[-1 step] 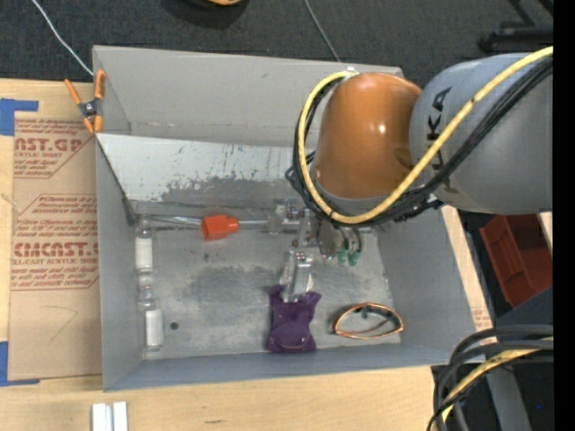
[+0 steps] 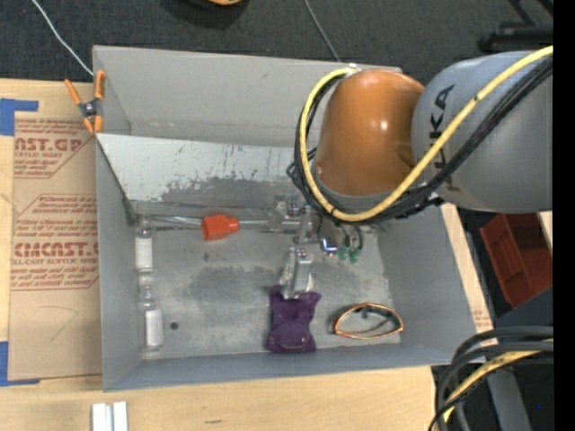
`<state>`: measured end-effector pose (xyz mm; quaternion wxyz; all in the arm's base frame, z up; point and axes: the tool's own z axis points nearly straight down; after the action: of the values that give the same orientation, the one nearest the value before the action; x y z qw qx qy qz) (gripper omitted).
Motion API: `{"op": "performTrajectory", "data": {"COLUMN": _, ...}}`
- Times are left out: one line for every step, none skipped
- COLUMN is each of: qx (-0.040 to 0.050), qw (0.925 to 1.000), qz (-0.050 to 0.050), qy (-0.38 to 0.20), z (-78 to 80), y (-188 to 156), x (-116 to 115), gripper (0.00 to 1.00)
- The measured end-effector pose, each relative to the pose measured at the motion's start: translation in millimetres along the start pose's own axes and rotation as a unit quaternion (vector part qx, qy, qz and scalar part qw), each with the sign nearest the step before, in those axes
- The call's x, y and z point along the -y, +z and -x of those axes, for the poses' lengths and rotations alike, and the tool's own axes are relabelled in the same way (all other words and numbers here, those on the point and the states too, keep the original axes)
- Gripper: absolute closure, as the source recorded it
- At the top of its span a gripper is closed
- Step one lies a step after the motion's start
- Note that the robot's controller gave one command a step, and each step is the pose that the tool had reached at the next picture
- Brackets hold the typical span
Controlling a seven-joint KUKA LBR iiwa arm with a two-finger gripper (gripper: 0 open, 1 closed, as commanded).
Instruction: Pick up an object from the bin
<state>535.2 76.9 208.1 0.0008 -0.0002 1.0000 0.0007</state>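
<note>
Orange cap centre left, brown loop lower right. From the right, the gripper points down just above a purple pouch; open or closed, cannot tell.

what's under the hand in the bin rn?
A crumpled purple cloth piece lies at the hand's tip, by the bin's near wall. The hand covers its top edge, so contact can't be judged.
</note>
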Motion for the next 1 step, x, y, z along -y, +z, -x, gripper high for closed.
{"op": "performTrajectory", "data": {"qx": 0.0014, "qw": 0.997, "qz": 0.0, "qy": -0.078, "z": 15.5, "y": 54.7, "x": 31.7, "gripper": 0.0}}
